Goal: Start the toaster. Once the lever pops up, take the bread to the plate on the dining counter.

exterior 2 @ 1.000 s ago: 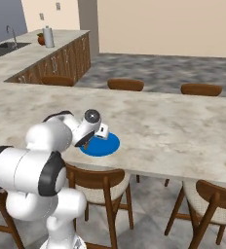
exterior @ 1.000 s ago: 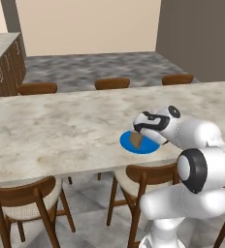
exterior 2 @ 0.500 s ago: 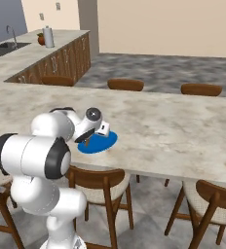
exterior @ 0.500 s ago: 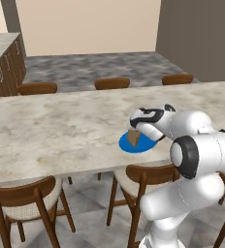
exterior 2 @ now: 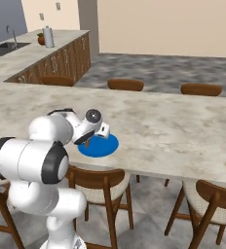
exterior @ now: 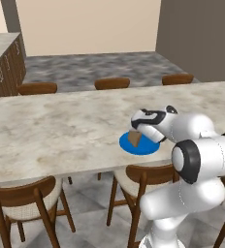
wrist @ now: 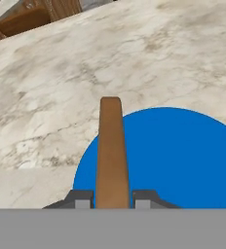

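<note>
Claw (wrist: 112, 203) first: you have it pinching the bread (wrist: 111, 151) edge-on between both tips, the slice standing upright with its long axis running straight out from the jaws. Directly beneath sits the plate (wrist: 183, 155) — in the hand view the bread hangs over the plate's left part, so to my eye the release only needs a short drop and a spread of the fingers. That plate lies near the counter's (exterior: 56, 131) front edge. Count — one bread, one plate, one counter, six chairs (exterior: 32, 198) in sight.
</note>
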Tool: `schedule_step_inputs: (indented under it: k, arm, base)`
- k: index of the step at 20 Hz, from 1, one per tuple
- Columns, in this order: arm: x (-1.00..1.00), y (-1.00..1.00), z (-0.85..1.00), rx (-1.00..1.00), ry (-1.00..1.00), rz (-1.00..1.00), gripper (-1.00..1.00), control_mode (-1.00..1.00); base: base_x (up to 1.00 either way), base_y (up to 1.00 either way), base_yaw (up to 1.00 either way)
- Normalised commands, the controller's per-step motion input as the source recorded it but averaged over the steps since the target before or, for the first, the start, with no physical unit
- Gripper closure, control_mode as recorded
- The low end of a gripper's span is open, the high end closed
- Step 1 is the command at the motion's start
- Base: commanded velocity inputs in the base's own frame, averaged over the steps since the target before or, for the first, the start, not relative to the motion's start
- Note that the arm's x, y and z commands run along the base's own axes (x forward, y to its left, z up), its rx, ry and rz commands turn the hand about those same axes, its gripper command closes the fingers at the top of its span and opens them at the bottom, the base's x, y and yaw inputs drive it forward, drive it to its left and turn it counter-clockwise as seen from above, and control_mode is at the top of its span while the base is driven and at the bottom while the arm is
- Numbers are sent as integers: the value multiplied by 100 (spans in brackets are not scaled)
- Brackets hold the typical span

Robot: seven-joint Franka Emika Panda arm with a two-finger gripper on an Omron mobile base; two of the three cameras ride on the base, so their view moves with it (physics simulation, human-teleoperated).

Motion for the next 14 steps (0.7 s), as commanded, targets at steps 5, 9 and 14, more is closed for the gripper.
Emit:
schedule_step_inputs:
  k: [5, 9, 14]
  arm:
    - [-12, 0, 0, 0, 0, -6, 100, -100]
    - [0, 0, 0, 0, 0, -5, -100, -100]
    - [0, 0, 0, 0, 0, -1, -100, -100]
  base:
    - [0, 0, 0]
    - [0, 0, 0]
    - [0, 0, 0]
